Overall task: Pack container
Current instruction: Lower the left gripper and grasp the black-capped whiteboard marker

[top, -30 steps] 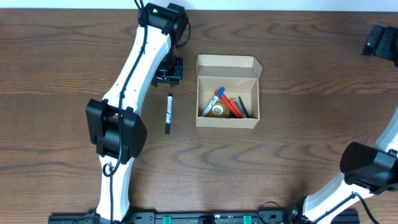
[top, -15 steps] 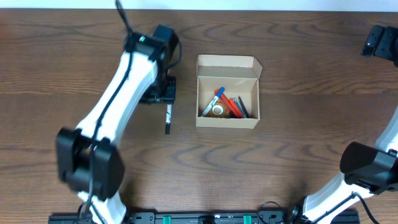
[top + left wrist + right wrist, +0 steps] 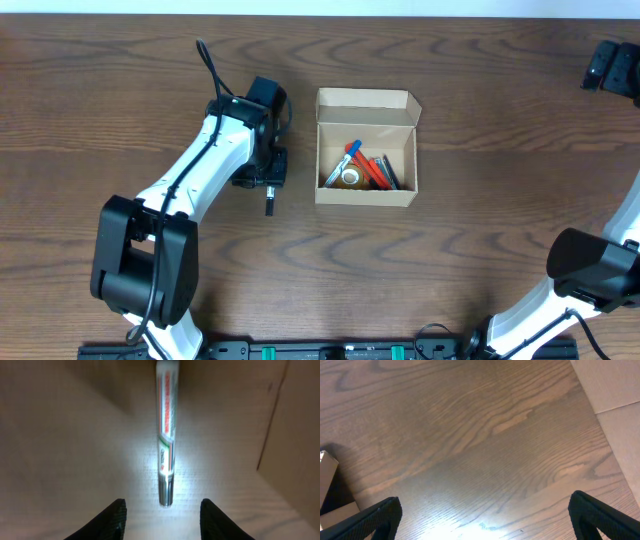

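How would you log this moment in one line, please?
left end effector: open over marker | right end effector: open, empty | container: lid open, items inside

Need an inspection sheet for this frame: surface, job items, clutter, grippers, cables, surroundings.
Surface: dark wooden table, bare apart from the items below.
Job's things: cardboard box with its flap lid open, holding a blue marker, red markers and a tape roll. A loose marker lies flat on the table left of the box.
Clutter: nothing seen.
Grippers: left gripper is open, with its fingers above the loose marker and not touching it. The right gripper is wide open, empty and far from the box.
Cables: black cable looping off the left arm.
Surroundings: pale surface beyond the table edge.
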